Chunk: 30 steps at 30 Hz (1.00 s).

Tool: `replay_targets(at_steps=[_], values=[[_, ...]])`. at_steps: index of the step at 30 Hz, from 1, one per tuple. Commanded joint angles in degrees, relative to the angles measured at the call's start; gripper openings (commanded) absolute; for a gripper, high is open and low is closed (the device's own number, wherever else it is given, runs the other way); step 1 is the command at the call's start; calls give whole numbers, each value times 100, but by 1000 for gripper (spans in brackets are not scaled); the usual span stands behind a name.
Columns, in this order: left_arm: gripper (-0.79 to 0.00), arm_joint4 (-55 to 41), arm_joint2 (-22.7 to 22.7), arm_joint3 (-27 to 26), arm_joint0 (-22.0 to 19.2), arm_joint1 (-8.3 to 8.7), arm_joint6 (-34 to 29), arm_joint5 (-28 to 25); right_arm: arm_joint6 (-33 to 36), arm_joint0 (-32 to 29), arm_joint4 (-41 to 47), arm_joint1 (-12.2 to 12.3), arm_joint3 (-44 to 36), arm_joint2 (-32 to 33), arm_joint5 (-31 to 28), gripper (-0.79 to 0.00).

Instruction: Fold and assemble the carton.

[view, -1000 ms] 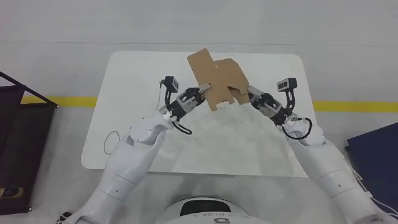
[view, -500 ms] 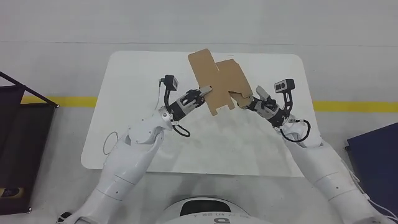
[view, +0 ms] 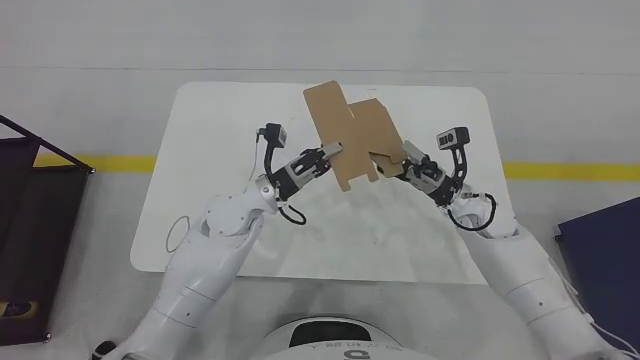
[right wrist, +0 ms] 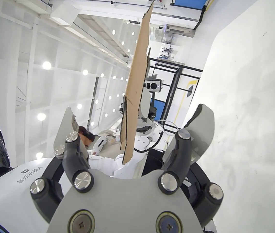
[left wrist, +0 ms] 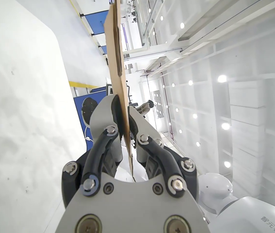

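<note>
A flat brown carton (view: pixel 352 135) hangs in the air above the middle of the white table (view: pixel 220 120). My left gripper (view: pixel 332 149) is shut on the carton's near left edge; the left wrist view shows the cardboard (left wrist: pixel 118 73) edge-on, pinched between both pads (left wrist: pixel 115 107). At the carton's near right edge my right gripper (view: pixel 403 163) is open. In the right wrist view the cardboard (right wrist: pixel 135 86) runs edge-on between the spread fingers (right wrist: pixel 200 120) and touches neither.
The table's rounded far edge (view: pixel 330 84) lies beyond the carton. A yellow floor line (view: pixel 570 170) runs behind the table on both sides. A dark frame (view: pixel 40 150) stands at the left and a blue object (view: pixel 610 240) at the right.
The right gripper has moved left, closing in on the carton's right edge. The carton and the left gripper have shifted slightly toward the near side.
</note>
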Motion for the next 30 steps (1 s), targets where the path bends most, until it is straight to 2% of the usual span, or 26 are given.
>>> replay_targets(at_steps=[1,3,4,5,10,11,12,13,20,24,30], values=[[-785,0,-10,-6,12,5,-9,-3,25,16,-5,-12,15,-3,16,-539],[-785,36,-22,-5,15,12,-32,-5,34,38,-33,-26,43,-12,30,-622],[-785,58,-25,-9,12,16,-50,-7,28,48,-43,-34,60,-17,39,-686],[-785,87,-31,-9,10,20,-61,-12,23,59,-50,-42,76,-22,42,-785],[-785,0,-93,23,9,35,-114,-29,33,99,-108,-75,174,-27,44,-785],[-739,-83,-120,41,1,39,-153,-22,38,98,-101,-80,192,-22,42,-785],[-345,-125,-156,63,-14,45,-193,-13,50,99,-96,-85,208,-15,39,-785],[0,-138,-188,79,-27,53,-231,-12,59,99,-88,-89,223,-5,30,-785],[0,-492,-529,179,4,97,-216,-89,-4,113,225,-112,343,222,-144,-785],[0,-627,-861,301,92,146,-144,-107,147,74,1596,-179,417,379,-86,-785],[0,-712,-1333,348,298,223,-104,-238,835,166,4017,-379,877,414,676,-785]])
